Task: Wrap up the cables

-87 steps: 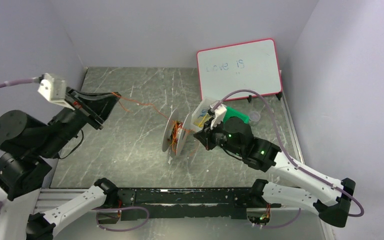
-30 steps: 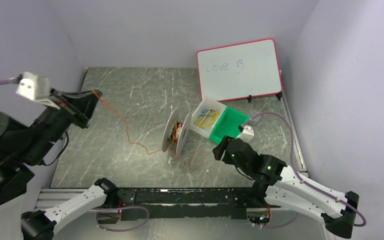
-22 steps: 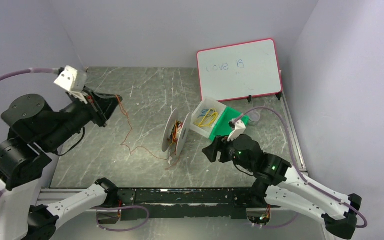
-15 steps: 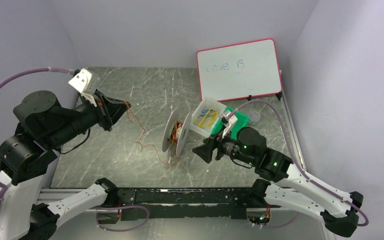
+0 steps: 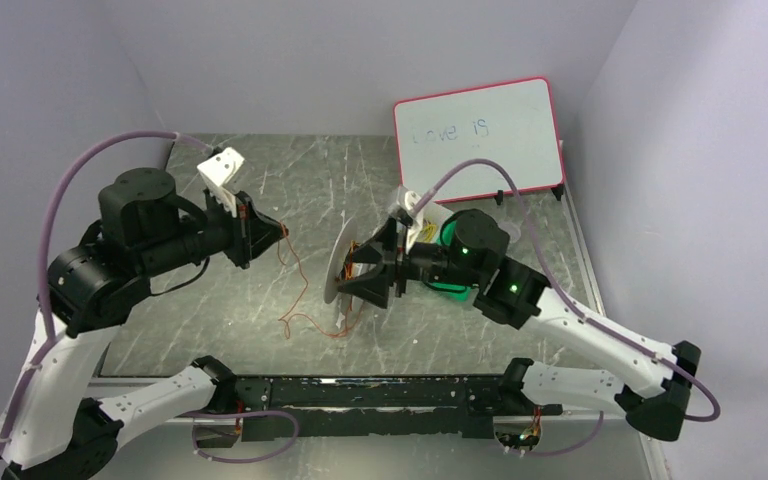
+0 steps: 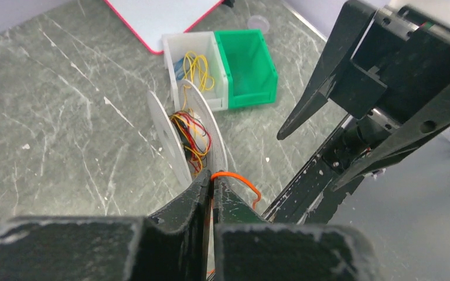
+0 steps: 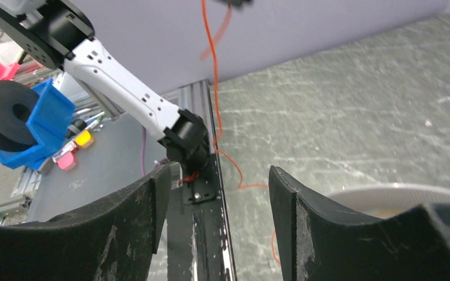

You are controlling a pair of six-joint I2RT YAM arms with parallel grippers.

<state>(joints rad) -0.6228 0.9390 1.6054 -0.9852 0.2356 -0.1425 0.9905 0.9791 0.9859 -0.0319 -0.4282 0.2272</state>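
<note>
The cable (image 5: pixel 293 262) is a thin orange-red wire. It hangs from my left gripper (image 5: pixel 282 230), loops over the tabletop and runs to the white spool (image 5: pixel 338 262) standing on edge mid-table. The left wrist view shows the left gripper (image 6: pixel 212 175) shut on the cable (image 6: pixel 240 178), high over the table to the left of the spool (image 6: pixel 167 137), which holds red and yellow windings. My right gripper (image 5: pixel 348 272) is at the spool's right side, pointing left. Its jaws are open with nothing between them (image 7: pixel 218 172). Through them I see the hanging cable (image 7: pixel 214 88) and the spool's rim (image 7: pixel 381 192).
A white bin (image 6: pixel 196 67) with yellow and blue wire loops and a green bin (image 6: pixel 246 67) sit just behind the spool. A red-framed whiteboard (image 5: pixel 475 130) leans at the back right. Purple walls close in the table on three sides.
My left arm has swung right and down toward the spool, carrying the cable, which now hangs slack. My right gripper has risen and moved a little left at the spool's right side.
</note>
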